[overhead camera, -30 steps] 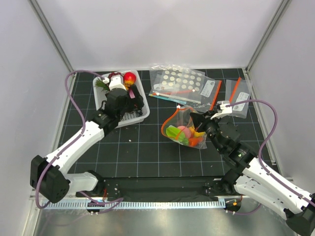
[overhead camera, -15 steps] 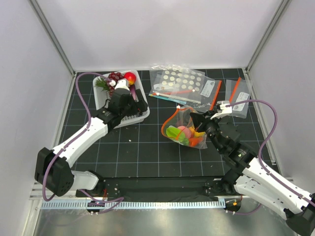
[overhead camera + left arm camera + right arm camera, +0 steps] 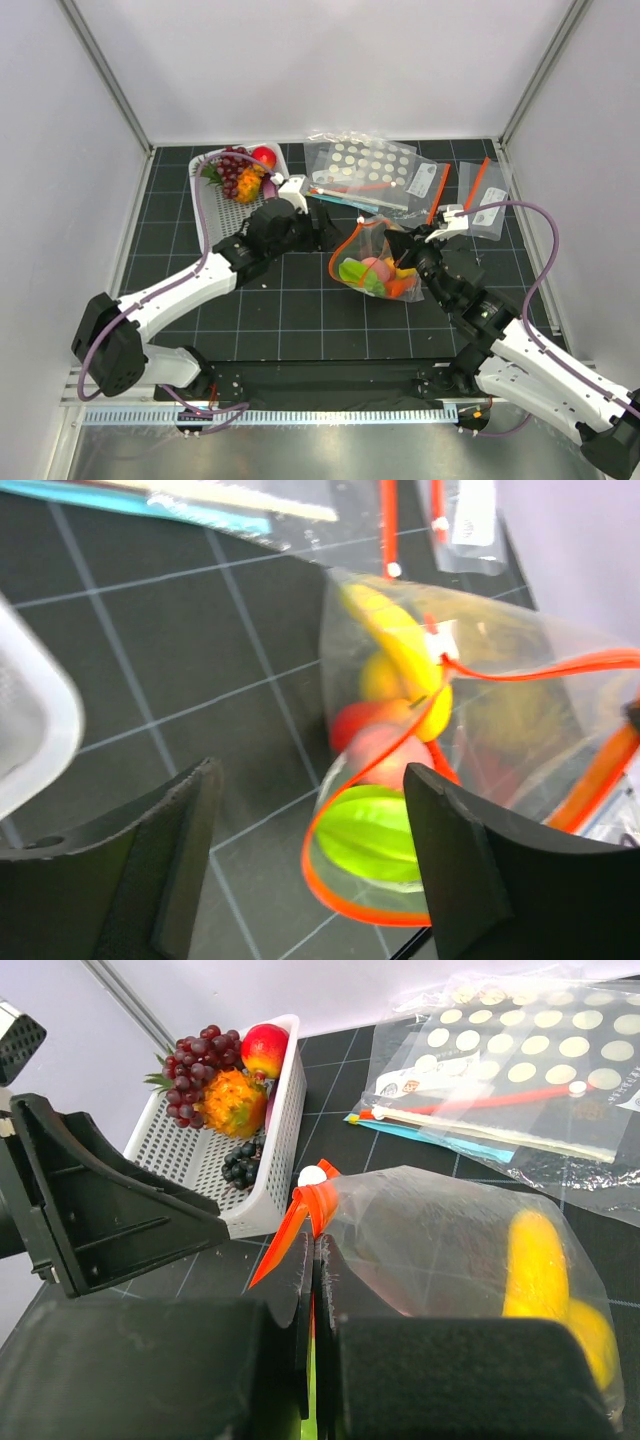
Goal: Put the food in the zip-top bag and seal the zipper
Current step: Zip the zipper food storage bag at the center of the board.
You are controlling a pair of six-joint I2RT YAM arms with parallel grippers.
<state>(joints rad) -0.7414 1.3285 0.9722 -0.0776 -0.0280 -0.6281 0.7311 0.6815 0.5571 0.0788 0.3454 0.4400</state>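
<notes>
Clear crinkly zip-top bag (image 3: 430,1230) is clamped by right gripper (image 3: 312,1260); glossy toy food (image 3: 385,830) may be spilled if struck by parted left gripper (image 3: 312,780).

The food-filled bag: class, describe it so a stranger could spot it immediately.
On the black gridded table, look right of the white basket. The zip-top bag there is clear with an orange-red rim; unlike the other bags, it holds toy food.

Lab test cell (enclosed booth): white panel walls (image 3: 320,70), aluminium corner posts (image 3: 106,70), black gridded mat (image 3: 290,300)
</notes>
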